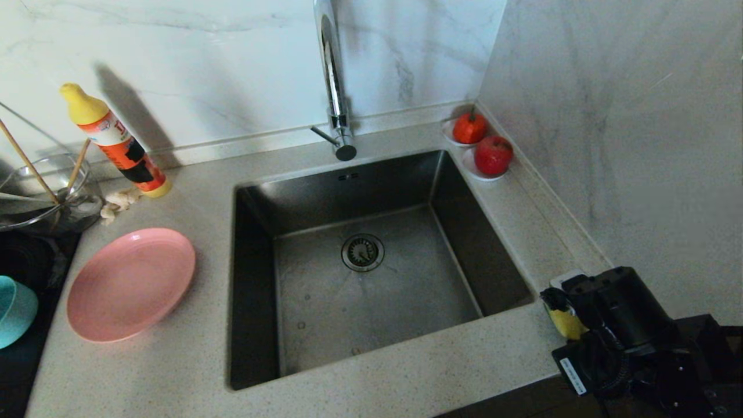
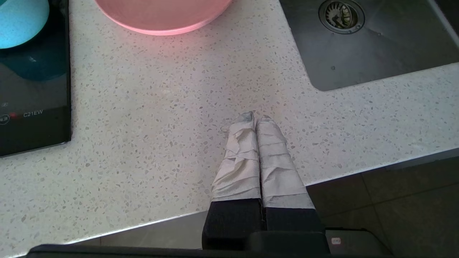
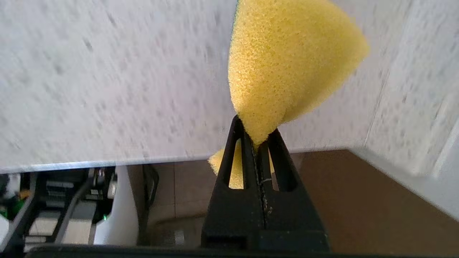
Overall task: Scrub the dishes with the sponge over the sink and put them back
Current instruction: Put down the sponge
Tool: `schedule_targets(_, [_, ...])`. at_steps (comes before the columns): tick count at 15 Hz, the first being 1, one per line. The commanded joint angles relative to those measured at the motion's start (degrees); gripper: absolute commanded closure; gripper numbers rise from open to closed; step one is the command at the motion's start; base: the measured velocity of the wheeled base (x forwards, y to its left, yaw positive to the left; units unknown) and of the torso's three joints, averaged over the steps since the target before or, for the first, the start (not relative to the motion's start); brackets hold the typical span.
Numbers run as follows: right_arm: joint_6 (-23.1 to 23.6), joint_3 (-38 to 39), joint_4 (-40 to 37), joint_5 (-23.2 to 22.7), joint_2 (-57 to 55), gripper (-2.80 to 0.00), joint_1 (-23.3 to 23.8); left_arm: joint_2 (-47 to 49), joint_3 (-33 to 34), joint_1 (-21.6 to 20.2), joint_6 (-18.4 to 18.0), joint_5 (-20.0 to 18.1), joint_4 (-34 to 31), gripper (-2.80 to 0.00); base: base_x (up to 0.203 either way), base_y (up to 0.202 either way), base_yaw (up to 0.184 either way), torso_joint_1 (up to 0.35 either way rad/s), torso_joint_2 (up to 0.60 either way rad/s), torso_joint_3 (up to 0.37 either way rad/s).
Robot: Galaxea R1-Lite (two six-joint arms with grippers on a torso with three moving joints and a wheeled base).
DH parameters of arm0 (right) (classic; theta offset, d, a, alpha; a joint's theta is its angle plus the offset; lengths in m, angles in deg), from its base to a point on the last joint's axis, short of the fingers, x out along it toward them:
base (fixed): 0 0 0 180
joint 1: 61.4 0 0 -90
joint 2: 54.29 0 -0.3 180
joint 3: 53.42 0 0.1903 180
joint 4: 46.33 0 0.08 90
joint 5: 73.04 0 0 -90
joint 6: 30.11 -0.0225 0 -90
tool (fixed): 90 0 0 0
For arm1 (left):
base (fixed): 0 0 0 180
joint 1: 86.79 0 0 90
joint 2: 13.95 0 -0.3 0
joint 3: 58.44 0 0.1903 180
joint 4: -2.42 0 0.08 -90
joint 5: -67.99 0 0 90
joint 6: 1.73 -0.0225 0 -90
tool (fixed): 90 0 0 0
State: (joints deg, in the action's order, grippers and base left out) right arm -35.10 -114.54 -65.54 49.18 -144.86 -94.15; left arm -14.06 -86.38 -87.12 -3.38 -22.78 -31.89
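two arms on the rig, only the right one at work. right gripper (image 3: 259,138) sits at the near right corner of the counter (image 1: 406,371), fingers clamped tight on the sponge (image 3: 287,68); yellow foam pinched to a narrow waist between the black fingers and flaring out beyond them, a bit more foam showing behind the fingers. in head view the sponge (image 1: 564,318) pokes out from the gripper body, yellow w/ a dark edge on top, just off the sink's (image 1: 371,278) near right corner, over the counter and not over the basin.

left gripper (image 2: 255,120) parked low over the counter's front edge, taped fingers pressed together, nothing between them. not seen in head view.

pink plate (image 1: 131,283) lies flat on counter left of sink, apart from the rim. teal bowl (image 1: 14,310) at far left edge on the black cooktop (image 1: 35,255), only partly in frame. chopsticks (image 1: 26,162) lean in the glass bowl (image 1: 49,188) at back left.

sink dry-looking, drain strainer (image 1: 363,252) in centre, tap (image 1: 335,87) behind it. detergent bottle (image 1: 116,142) tilted beside the glass bowl. two red fruits on white saucers (image 1: 482,148) in back right corner.
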Motion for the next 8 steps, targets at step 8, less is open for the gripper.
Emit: schedule_targets(8, [0.5, 1.89, 1.47, 0.04, -0.39, 0.0, -0.13, 0.02, 0.0, -0.02, -0.02, -0.01, -0.05, 0.0, 0.0, 0.0, 0.0, 0.0, 0.0, 0.0])
